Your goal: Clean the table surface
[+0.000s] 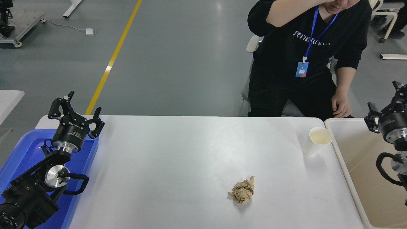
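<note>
Fingers of left gripper spread; table surface runs lengthwise left-right.

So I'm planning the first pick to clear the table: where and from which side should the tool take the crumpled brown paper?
Probably from straight above, closing across the middle of the crumpled brown paper. It lies as a low, irregular wad on the table surface with nothing touching it, so no side is blocked. The pointed flap at its upper right looks too thin to hold well; the bulkier centre gives more to pinch.

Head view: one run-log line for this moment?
table surface: paper wad, upright paper cup | left gripper: open, parked over blue tray | right gripper: over beige bin, holding nothing
</note>
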`<act>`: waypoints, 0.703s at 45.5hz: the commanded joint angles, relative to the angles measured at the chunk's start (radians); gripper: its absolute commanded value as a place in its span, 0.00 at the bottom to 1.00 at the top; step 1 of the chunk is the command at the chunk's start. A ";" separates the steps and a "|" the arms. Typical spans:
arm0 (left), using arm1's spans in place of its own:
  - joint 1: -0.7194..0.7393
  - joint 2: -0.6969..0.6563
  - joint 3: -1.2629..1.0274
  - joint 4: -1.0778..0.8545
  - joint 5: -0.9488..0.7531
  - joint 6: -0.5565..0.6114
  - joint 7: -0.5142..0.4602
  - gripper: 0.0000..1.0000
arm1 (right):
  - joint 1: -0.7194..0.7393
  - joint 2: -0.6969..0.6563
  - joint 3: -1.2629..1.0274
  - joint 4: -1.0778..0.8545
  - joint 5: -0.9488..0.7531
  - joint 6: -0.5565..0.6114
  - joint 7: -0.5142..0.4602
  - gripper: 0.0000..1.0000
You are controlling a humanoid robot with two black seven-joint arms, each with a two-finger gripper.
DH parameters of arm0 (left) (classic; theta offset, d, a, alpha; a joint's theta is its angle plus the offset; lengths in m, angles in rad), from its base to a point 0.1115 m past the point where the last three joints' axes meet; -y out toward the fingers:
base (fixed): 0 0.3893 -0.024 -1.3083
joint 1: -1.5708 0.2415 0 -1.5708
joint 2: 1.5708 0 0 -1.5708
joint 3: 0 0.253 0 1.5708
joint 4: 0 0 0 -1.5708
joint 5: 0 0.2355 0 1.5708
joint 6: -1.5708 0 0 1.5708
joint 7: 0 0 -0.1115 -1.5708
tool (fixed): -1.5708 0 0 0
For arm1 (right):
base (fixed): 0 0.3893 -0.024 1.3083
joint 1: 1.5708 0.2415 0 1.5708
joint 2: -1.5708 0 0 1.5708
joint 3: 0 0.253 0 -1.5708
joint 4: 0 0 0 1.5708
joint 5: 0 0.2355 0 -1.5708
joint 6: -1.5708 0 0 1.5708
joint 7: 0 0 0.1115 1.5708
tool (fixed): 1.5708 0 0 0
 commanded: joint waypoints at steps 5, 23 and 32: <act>0.000 0.000 0.000 0.000 0.000 0.000 0.000 1.00 | 0.003 0.005 -0.003 0.005 0.000 0.000 0.000 0.99; 0.000 0.001 0.000 0.000 0.000 0.000 0.000 1.00 | 0.003 0.006 -0.003 0.002 -0.001 0.000 0.000 0.99; 0.000 0.001 0.000 0.000 0.000 0.000 0.000 1.00 | 0.009 0.005 -0.002 -0.004 -0.001 0.000 0.000 0.99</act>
